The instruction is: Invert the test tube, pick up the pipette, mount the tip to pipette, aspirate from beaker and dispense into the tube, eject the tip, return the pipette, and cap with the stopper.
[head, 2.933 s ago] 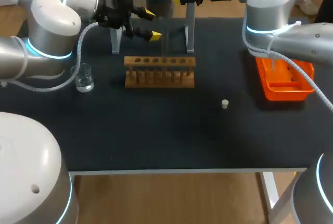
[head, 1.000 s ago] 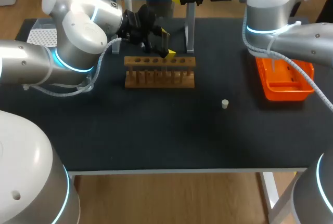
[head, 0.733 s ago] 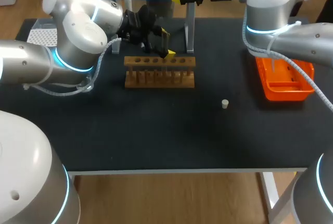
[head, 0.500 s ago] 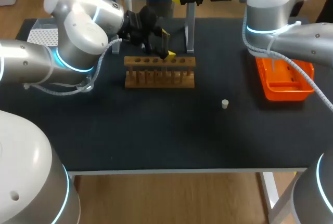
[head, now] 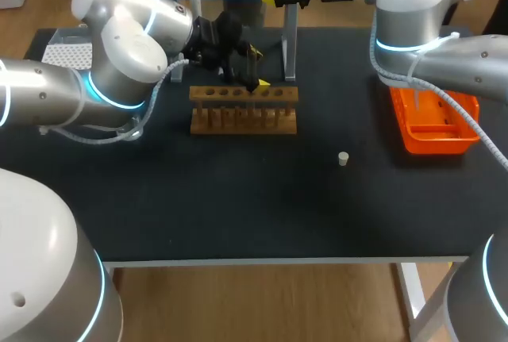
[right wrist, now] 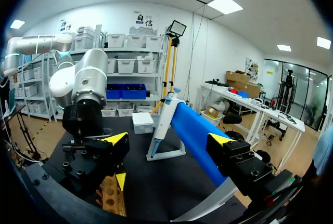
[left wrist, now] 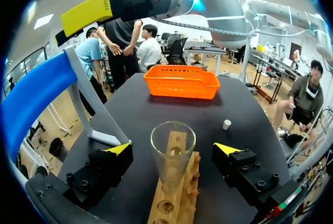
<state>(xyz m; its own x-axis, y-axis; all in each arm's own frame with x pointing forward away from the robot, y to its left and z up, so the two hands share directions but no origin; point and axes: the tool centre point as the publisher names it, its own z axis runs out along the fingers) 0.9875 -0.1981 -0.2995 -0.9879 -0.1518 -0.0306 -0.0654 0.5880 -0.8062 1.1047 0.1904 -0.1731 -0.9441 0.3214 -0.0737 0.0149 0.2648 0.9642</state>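
The left claw is spread wide over the rack, one yellow-tipped finger on each side of the tube, and neither finger touches the glass. The tube is clear, stands upright in a hole toward the rack's right end with its open mouth up, and looks empty. The wooden rack lies along the middle of the table, nearer the far edge.

The right claw hangs at the far edge with its fingers wide apart on both sides of the pipette stand's blue bar. One finger stands clear of the blue bar; whether the other touches it cannot be told. The pipette rests on a grey stand at the far edge.

The small pale stopper lies alone right of the middle, well apart from the rack. An orange basket sits at the right edge, and a white tip box at the far left corner.
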